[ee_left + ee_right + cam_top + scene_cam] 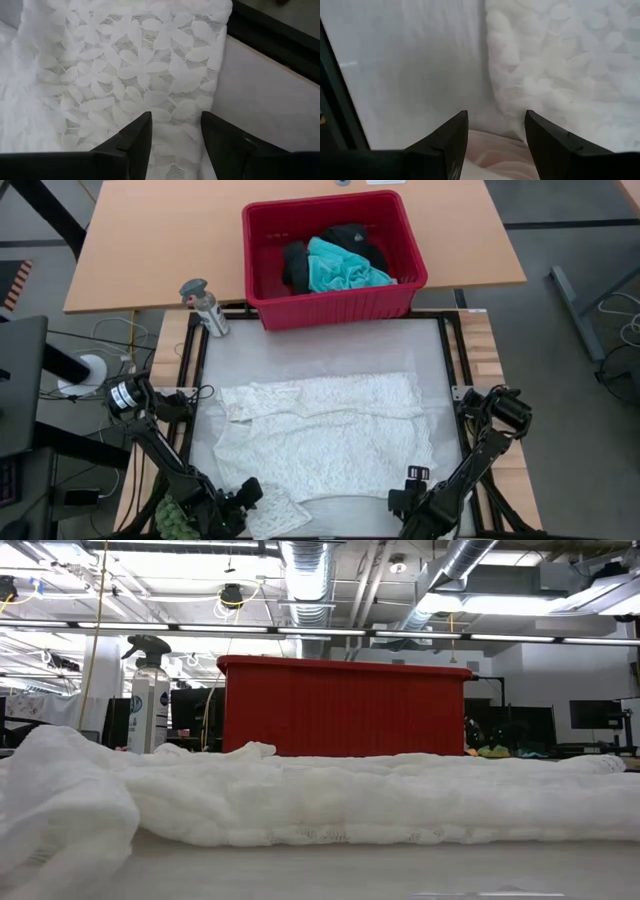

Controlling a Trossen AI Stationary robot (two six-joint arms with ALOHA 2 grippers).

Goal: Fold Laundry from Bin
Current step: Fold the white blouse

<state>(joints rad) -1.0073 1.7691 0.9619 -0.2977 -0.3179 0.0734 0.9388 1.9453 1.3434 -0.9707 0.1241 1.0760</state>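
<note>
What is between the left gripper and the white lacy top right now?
Nothing visible. The left gripper is right at the near edge of the white lacy top, its open fingers straddling the lace hem.

A pale work table (330, 345) carries a white lacy top (320, 435) spread flat. Behind the top, on a wooden table (150, 240), stands a red bin (262, 255); a spray bottle (205, 307) stands at the back left corner of the work table.

1 bin (262, 258) – 3 garments: white top (330, 435), turquoise shirt (343, 270), black clothing (355, 237) – 1 spray btl (205, 307)
</note>
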